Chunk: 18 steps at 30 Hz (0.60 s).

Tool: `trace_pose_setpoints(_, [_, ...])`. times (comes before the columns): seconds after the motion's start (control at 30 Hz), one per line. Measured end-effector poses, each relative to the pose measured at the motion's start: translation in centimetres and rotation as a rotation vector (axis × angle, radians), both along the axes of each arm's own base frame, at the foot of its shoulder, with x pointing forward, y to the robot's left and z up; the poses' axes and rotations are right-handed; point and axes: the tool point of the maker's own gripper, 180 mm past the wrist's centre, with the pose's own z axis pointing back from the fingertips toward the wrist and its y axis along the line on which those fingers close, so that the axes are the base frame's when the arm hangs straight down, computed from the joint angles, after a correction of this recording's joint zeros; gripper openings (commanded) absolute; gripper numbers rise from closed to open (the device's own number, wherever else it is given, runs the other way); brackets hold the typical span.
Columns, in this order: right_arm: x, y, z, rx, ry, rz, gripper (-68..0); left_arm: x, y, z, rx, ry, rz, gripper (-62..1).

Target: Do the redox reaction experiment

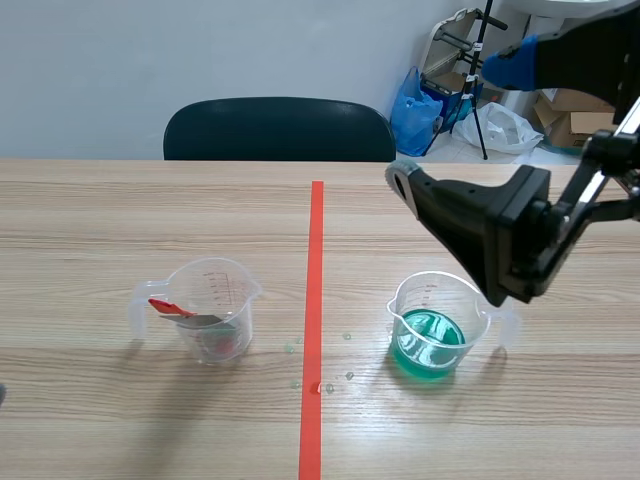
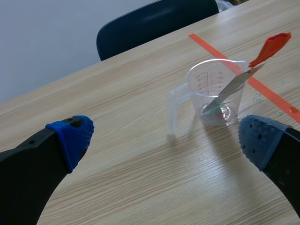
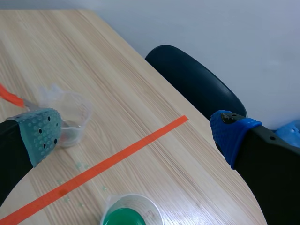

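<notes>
1. Right end effector (image 1: 452, 122), spread wide and empty, hangs over the green cup (image 1: 432, 335); lowering carelessly, I could tip it.
2. Left end effector (image 2: 166, 140), likewise released, faces the clear cup (image 2: 218, 93).
3. Green cup: green liquid, low level.
4. Clear cup: leaning red-handled spatula (image 2: 243, 77), probably top-heavy.
5. Droplets (image 1: 349, 376) dot the table (image 1: 100, 200).

The light wood-grain table (image 1: 100, 210) carries a clear plastic cup holding a red-handled tool (image 1: 212, 312) left of the orange-red tape line (image 1: 316, 280), and a clear plastic cup of green liquid (image 1: 434, 328) right of it. Small greenish droplets (image 1: 349, 376) lie beside the line.
</notes>
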Motion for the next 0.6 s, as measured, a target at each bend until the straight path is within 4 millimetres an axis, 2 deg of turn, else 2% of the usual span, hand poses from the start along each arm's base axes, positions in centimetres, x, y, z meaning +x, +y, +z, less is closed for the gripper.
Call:
trace_pose_setpoints(0.1, [-1.0, 0.1, 0.3, 0.002, 0.006, 0.003, 0.4, 0.7, 0.2, -0.2, 0.013, 0.009, 0.012, 1.4])
trace_pose_setpoints(0.27, [-1.2, -0.3, 0.5, 0.054, 0.026, -0.028, 0.4, 1.9, 0.4, -0.1, 0.024, -0.005, 0.023, 1.4])
trace_pose_setpoints(0.43, [-1.3, -0.3, 1.2, 0.115, 0.035, -0.025, 0.4, 2.0, 0.4, 0.0, 0.025, -0.01, 0.023, 1.4])
trace_pose_setpoints(0.6, [-1.2, -0.5, 0.7, 0.106, 0.058, -0.034, 0.4, 2.0, 0.4, 0.0, 0.025, -0.009, 0.023, 1.4])
